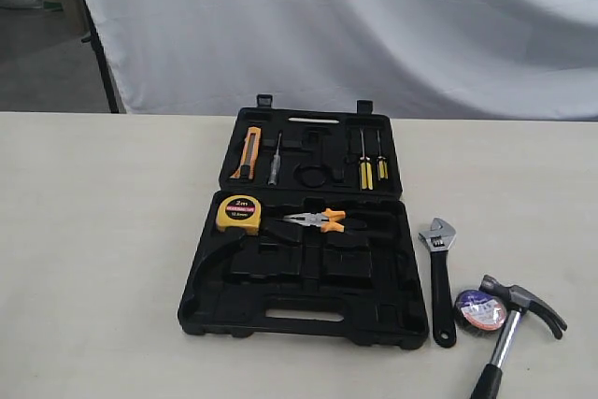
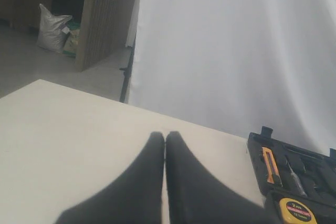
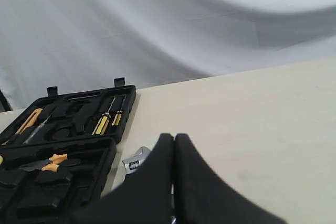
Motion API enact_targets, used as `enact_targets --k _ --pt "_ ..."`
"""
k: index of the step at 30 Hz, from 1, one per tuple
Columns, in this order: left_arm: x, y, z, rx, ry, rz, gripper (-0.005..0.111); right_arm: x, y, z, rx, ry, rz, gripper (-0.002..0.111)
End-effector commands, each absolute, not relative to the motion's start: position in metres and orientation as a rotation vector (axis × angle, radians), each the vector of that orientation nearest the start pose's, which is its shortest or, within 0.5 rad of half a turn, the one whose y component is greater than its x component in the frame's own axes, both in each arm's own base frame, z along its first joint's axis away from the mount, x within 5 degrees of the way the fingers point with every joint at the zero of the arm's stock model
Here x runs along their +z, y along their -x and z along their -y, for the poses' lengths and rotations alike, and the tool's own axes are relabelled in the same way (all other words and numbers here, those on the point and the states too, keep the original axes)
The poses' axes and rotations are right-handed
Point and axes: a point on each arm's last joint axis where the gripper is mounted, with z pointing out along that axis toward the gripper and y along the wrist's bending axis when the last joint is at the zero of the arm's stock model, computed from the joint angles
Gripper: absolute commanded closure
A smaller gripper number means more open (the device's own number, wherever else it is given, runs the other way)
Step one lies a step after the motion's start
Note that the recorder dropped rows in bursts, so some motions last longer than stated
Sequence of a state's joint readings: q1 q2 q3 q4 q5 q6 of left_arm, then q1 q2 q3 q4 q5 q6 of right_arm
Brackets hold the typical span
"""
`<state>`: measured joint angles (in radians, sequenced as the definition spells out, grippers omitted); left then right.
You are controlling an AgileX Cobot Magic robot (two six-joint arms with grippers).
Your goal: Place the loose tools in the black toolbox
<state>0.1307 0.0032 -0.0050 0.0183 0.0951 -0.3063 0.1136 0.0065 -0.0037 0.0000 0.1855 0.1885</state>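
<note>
The black toolbox (image 1: 297, 320) lies open in the middle of the table, both halves flat. To its right lie the black adjustable wrench (image 1: 440, 279), the black tape roll (image 1: 480, 309) and the claw hammer (image 1: 512, 329) with its head beside the roll. Neither arm shows in the exterior view. My left gripper (image 2: 165, 136) is shut with nothing in it, above bare table left of the toolbox (image 2: 310, 174). My right gripper (image 3: 174, 137) is shut and empty, held level in the air, short of the wrench beside the toolbox (image 3: 58, 153).
Inside the case sit a yellow tape measure (image 1: 239, 214), orange-handled pliers (image 1: 316, 220), a utility knife (image 1: 249, 152) and two yellow-handled screwdrivers (image 1: 371, 162). A white cloth backdrop (image 1: 374, 25) hangs behind the table's far edge.
</note>
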Motion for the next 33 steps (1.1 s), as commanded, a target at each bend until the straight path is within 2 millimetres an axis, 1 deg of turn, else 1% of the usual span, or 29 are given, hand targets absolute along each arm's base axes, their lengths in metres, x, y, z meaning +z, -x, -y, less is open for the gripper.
enact_targets --k 1,12,15,18,21,23,29,33 --pt "0.208 -0.055 -0.009 -0.103 0.346 -1.526 0.106 0.196 -0.056 -0.006 0.227 -0.068 -1.672 0.109" --pt "0.208 -0.055 -0.009 -0.103 0.346 -1.526 0.106 0.197 -0.056 -0.006 0.232 -0.073 -1.665 0.109" --pt "0.208 -0.055 -0.009 -0.103 0.346 -1.526 0.106 0.205 -0.056 -0.007 0.297 -0.120 -1.576 0.109" --pt "0.208 -0.055 -0.009 -0.103 0.346 -1.526 0.106 0.214 -0.056 -0.006 0.433 -0.236 -1.474 0.109" --pt "0.208 -0.055 -0.009 -0.103 0.346 -1.526 0.106 0.223 -0.055 -0.004 0.442 -0.247 -1.366 0.109" --pt "0.208 -0.055 -0.009 -0.103 0.346 -1.526 0.106 0.225 -0.054 -0.003 0.439 -0.245 -1.343 0.109" --pt "0.208 -0.055 -0.009 -0.103 0.346 -1.526 0.106 0.221 -0.055 -0.004 0.384 -0.200 -1.391 0.109" --pt "0.208 -0.055 -0.009 -0.103 0.346 -1.526 0.106 0.212 -0.069 -0.006 0.359 -0.211 -1.536 0.109"
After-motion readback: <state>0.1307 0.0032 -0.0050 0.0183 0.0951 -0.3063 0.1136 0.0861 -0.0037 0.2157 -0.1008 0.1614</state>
